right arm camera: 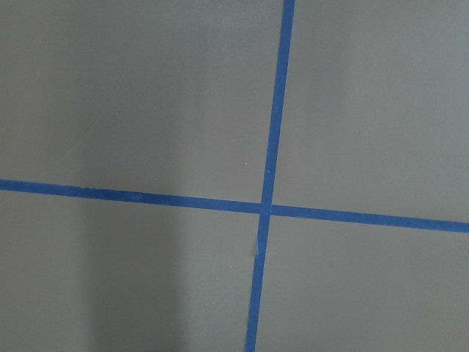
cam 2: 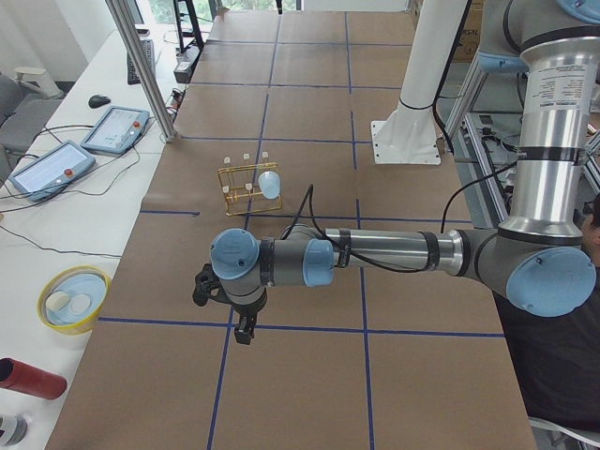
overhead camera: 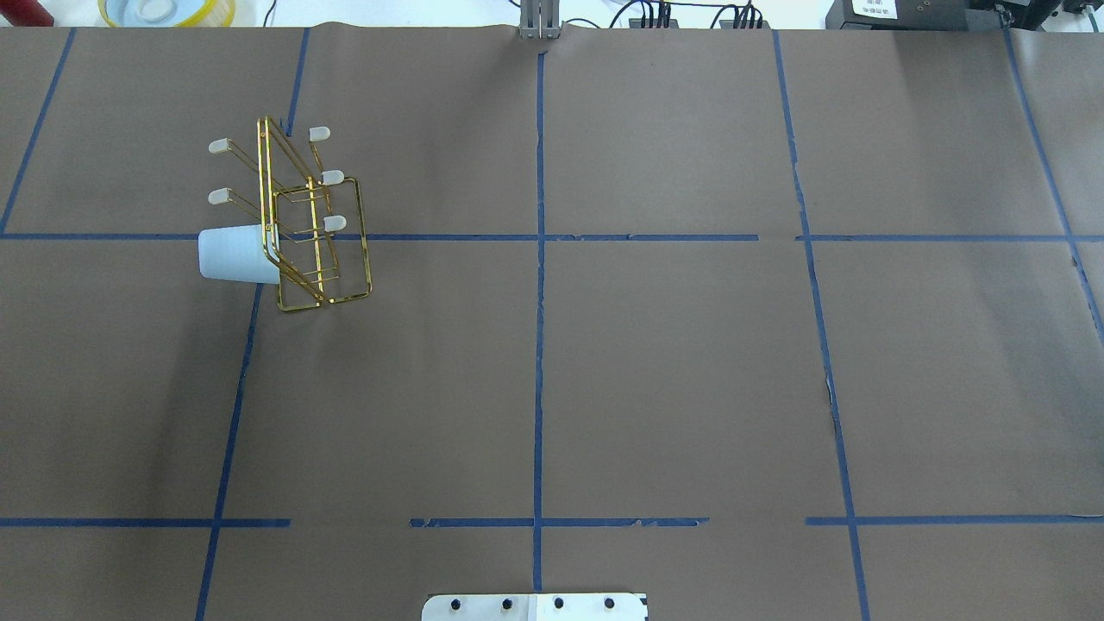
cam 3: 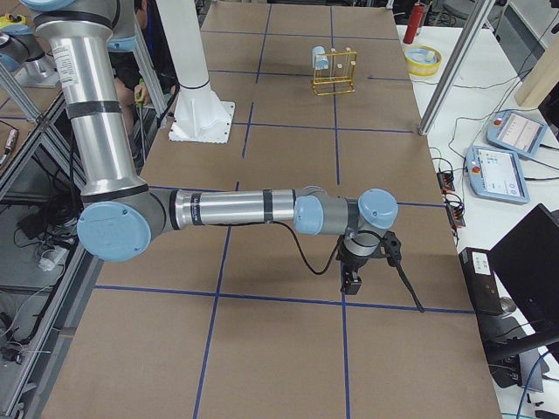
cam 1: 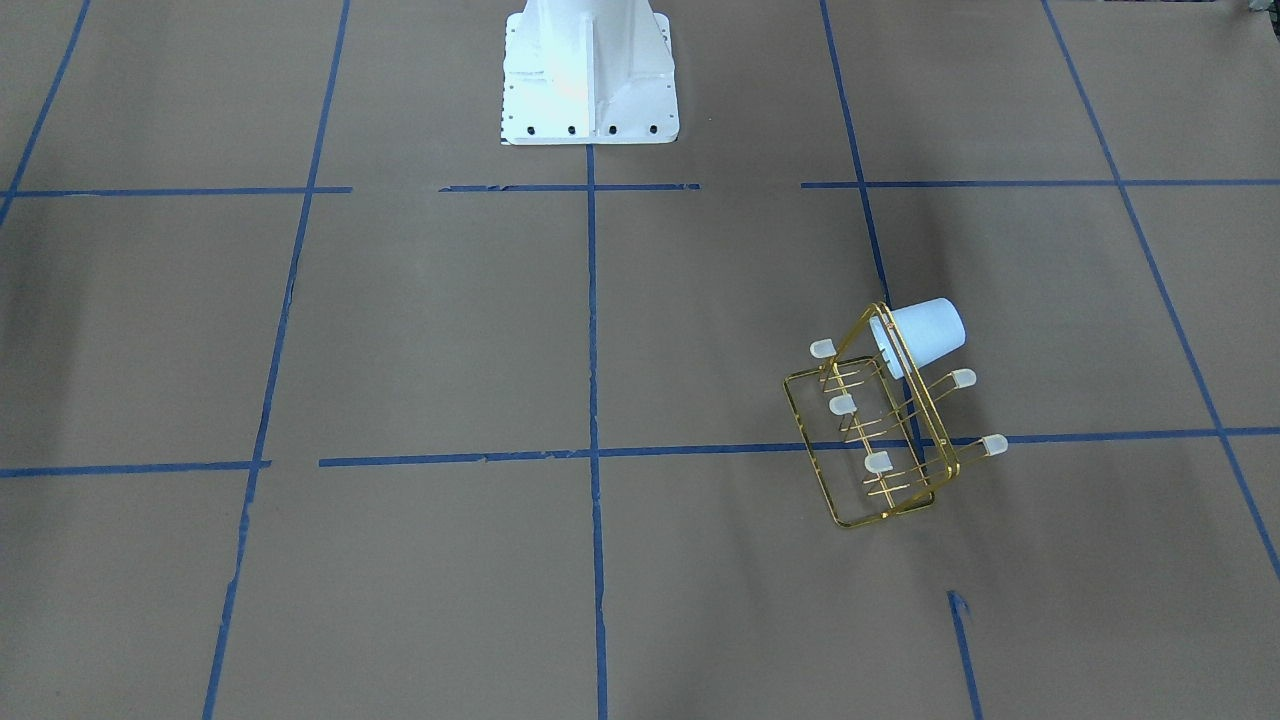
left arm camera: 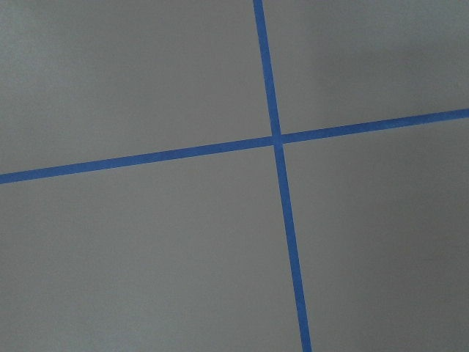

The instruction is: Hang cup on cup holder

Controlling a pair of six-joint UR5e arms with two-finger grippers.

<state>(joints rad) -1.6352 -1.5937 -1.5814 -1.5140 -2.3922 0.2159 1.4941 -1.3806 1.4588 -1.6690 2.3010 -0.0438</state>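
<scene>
Exterior front-facing: cup sits on the cup holder, mouth against the upright frame. It covers the end peg nearest the robot base, on the robot's-left side. Five whitish peg caps are bare; the sixth is presumably inside the cup. Rack stands skewed on the table across a blue tape line. No arm in shot.

Overhead exterior: same layout. Cup juts out sideways from the cup holder in the robot's left half, well apart from the base plate. Hang looks done to me.

Exterior left: left tool hangs over the table at the near end, well apart from the rack. Can't tell whether its jaws are wide or narrow.

Exterior right: right tool points down over the opposite end, also far off. Jaw state can't be told here either. Nothing visibly held by either tool.

Left wrist-mounted: only brown paper and a tape cross, no fingers in frame.

Right wrist-mounted: same.

Handling call: the cup reads as thin, light plastic. It is smooth and tapered, so likely slick and easy to squash. If re-gripping, pinch across the mid-wall with light force. The wire rack looks light and could slide or tip if pushed along the peg.
</scene>
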